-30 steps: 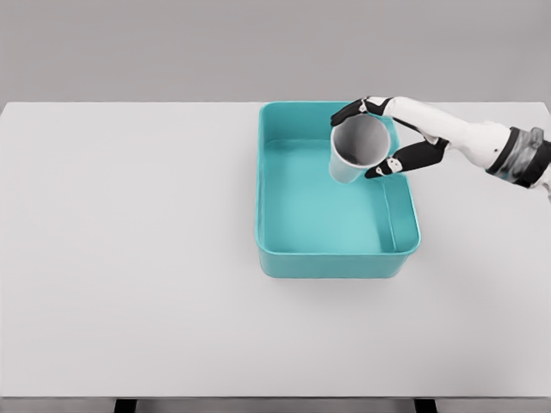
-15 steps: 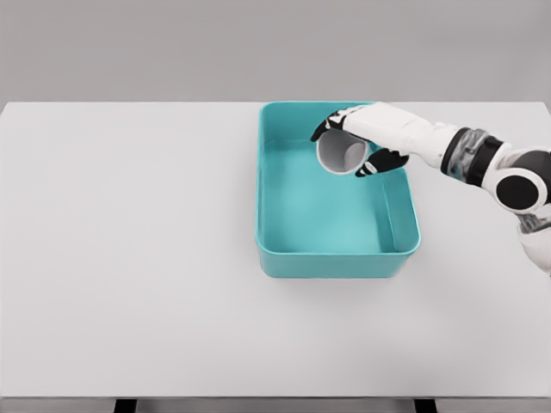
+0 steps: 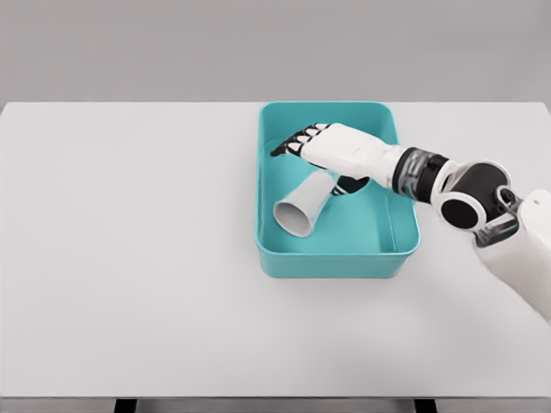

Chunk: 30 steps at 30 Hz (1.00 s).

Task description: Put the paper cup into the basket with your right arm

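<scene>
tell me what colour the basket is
Teal, a plain turquoise-green basket, seen best in the head view.

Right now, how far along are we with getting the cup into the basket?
Nearly finished. The paper cup lies tipped on its side inside the teal basket, its open mouth facing the camera. The right hand hovers over the cup's far end with fingers spread, apparently no longer gripping. Left to do: draw the right arm out of the basket. The left arm is not in view.

No legible text, labels, brand marks or numbers anywhere. Paper cup (image 3: pixel 303 204), basket (image 3: pixel 331 258), table (image 3: pixel 129 258) and right hand (image 3: pixel 331 146) all carry plain, unmarked surfaces.
</scene>
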{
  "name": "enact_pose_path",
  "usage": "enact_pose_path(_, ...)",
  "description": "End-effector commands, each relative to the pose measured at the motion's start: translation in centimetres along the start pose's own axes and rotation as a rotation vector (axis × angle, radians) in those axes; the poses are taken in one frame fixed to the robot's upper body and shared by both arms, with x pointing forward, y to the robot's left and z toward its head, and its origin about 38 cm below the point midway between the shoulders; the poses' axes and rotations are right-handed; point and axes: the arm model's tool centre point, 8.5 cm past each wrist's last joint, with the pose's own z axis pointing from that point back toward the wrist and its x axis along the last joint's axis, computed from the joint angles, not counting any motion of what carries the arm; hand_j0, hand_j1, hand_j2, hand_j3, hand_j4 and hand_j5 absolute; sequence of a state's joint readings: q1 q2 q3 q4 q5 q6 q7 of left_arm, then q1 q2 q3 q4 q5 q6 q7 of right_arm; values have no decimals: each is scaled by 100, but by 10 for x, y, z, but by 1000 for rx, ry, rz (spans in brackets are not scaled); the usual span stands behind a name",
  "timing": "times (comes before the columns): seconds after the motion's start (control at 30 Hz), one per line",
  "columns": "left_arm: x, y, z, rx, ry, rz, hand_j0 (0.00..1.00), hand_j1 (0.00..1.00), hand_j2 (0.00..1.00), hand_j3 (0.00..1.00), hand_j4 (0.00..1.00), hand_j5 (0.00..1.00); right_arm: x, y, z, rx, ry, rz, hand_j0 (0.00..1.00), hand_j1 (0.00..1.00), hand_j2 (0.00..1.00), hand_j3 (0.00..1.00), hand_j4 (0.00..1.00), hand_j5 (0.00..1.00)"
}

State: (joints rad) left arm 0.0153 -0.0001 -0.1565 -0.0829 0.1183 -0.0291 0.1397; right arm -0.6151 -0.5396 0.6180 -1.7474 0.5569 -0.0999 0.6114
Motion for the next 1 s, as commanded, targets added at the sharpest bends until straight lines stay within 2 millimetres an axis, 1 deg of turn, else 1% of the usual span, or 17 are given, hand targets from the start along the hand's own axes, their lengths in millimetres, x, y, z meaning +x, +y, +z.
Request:
enact_pose_path(0.0, 0, 0, 0, 0, 0, 0, 100, 100, 100, 100, 100, 100, -11, -16, 14, -51, 2, -37, 100, 100, 100, 100, 100, 100)
enact_pose_path(0.03, 0, 0, 0, 0, 0, 0, 100, 100, 100, 100, 100, 100, -23, -28, 31, -97, -5, -76, 100, 100, 100, 100, 100, 100)
enact_pose_path(0.1, 0, 0, 0, 0, 0, 0, 100, 100, 100, 100, 100, 100, -48, -53, 78, -242, -73, -222, 100, 100, 100, 100, 100, 100)
enact_pose_path(0.17, 0, 0, 0, 0, 0, 0, 100, 100, 100, 100, 100, 100, -60, -59, 113, -327, -152, -333, 100, 100, 100, 100, 100, 100)
enact_pose_path(0.2, 0, 0, 0, 0, 0, 0, 100, 100, 100, 100, 100, 100, -65, -57, 126, -345, -152, -355, 100, 100, 100, 100, 100, 100)
enact_pose_path(0.23, 0, 0, 0, 0, 0, 0, 100, 100, 100, 100, 100, 100, -69, -54, 132, -351, -140, -362, 100, 100, 100, 100, 100, 100)
enact_pose_path(0.27, 0, 0, 0, 0, 0, 0, 100, 100, 100, 100, 100, 100, -75, -48, 141, -368, -116, -379, 100, 100, 100, 100, 100, 100)
enact_pose_path(0.33, 0, 0, 0, 0, 0, 0, 100, 100, 100, 100, 100, 100, -82, -36, 149, -373, -86, -406, 100, 100, 100, 100, 100, 100)
enact_pose_path(0.4, 0, 0, 0, 0, 0, 0, 100, 100, 100, 100, 100, 100, -99, -17, 166, -393, -27, -447, 100, 100, 100, 100, 100, 100)
enact_pose_path(0.47, 0, 0, 0, 0, 0, 0, 100, 100, 100, 100, 100, 100, -106, 0, 170, -377, 10, -479, 100, 100, 100, 100, 100, 100)
enact_pose_path(0.6, 0, 0, 0, 0, 0, 0, 100, 100, 100, 100, 100, 100, -107, 14, 171, -356, 22, -502, 100, 100, 100, 100, 100, 100)
enact_pose_path(0.7, 0, 0, 0, 0, 0, 0, 100, 100, 100, 100, 100, 100, -107, 18, 173, -357, 29, -514, 100, 100, 100, 100, 100, 100)
enact_pose_path(0.97, 0, 0, 0, 0, 0, 0, 100, 100, 100, 100, 100, 100, -107, 20, 172, -359, 31, -519, 100, 100, 100, 100, 100, 100)
